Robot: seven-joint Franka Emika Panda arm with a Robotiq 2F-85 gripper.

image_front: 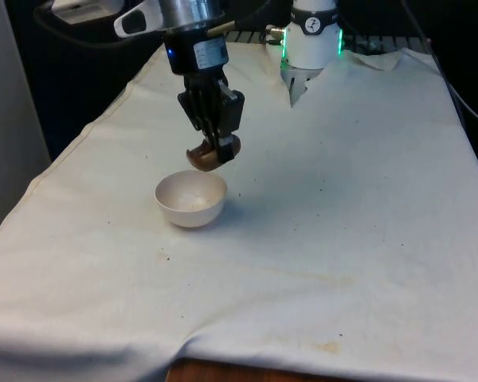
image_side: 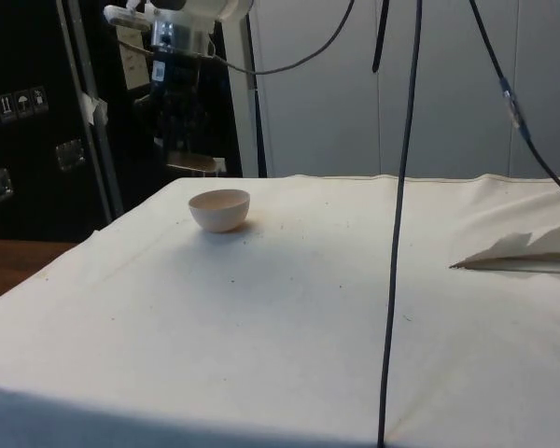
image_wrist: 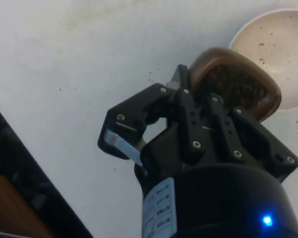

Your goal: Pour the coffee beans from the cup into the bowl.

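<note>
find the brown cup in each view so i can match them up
Front view: cup held in the gripper just above the far rim of the white bowl.
Side view: cup above and to the left of the bowl.
Wrist view: cup, beans visible, beside the bowl.
Shared landmark: the bowl.

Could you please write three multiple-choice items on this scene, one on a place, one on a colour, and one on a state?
1. Where is the brown cup?
A. Held in the air above the bowl's far rim
B. Standing on the cloth
C. Inside the bowl

2. What colour is the bowl?
A. Blue
B. White
C. Black

3. What is the state of the claw?
A. Open and free
B. Shut on the cup
C. Resting on the cloth

Answers:
1 A, the front view shows the cup raised by the bowl's rim.
2 B, it looks pale in the front and side views.
3 B, the wrist view shows its fingers clamping the cup's rim, beans inside.
</note>
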